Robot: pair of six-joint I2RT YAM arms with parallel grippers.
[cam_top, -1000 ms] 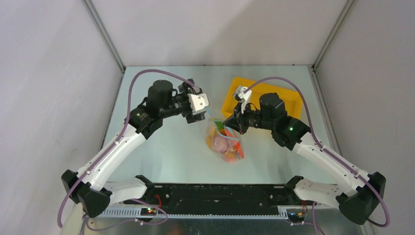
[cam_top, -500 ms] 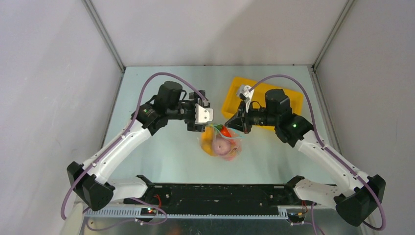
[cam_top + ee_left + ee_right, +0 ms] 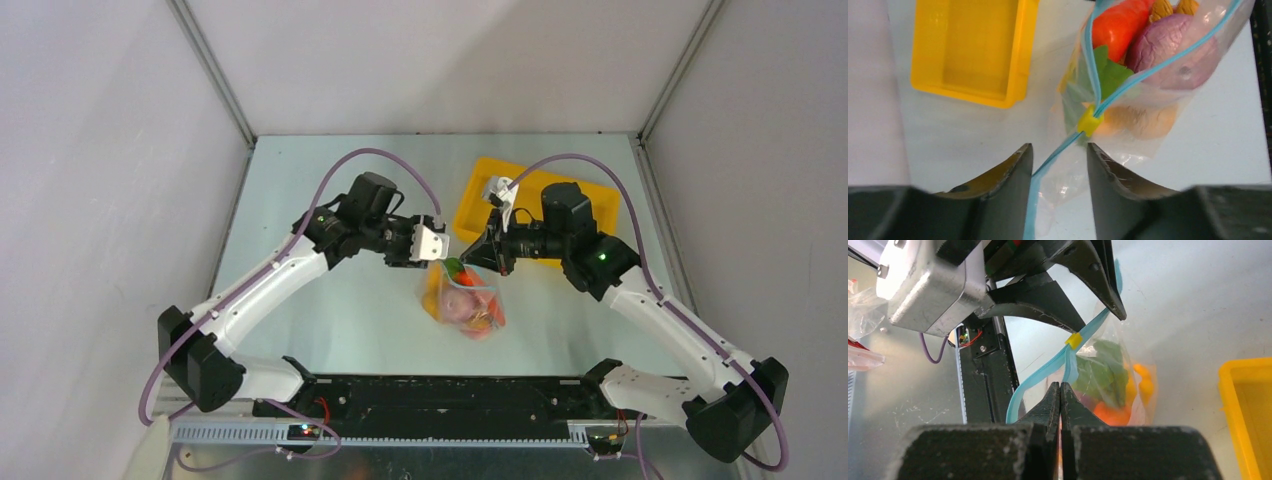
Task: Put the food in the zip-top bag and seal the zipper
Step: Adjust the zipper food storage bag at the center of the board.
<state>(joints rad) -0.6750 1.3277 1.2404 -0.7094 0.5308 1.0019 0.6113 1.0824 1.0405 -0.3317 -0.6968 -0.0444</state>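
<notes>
The clear zip-top bag (image 3: 466,302) hangs between the arms with the food inside: a red-orange carrot (image 3: 1120,22) with a green leaf (image 3: 1112,75), a purple-pink onion (image 3: 1168,42) and a yellow-orange fruit (image 3: 1143,121). Its teal zipper (image 3: 1153,67) is parted above a yellow slider (image 3: 1089,121) and joined below it. My left gripper (image 3: 1058,147) is open, its jaws either side of the joined strip just below the slider. My right gripper (image 3: 1060,385) is shut on the bag's mouth edge, the zipper (image 3: 1040,375) looping past its tips.
The yellow tray (image 3: 480,190) lies on the table behind the right gripper and looks empty in the left wrist view (image 3: 973,50). The black base rail (image 3: 440,395) runs along the near edge.
The left gripper has travelled right to the bag's mouth and its jaws have narrowed around the zipper strip. The bag has shifted slightly; the right gripper stays shut.
</notes>
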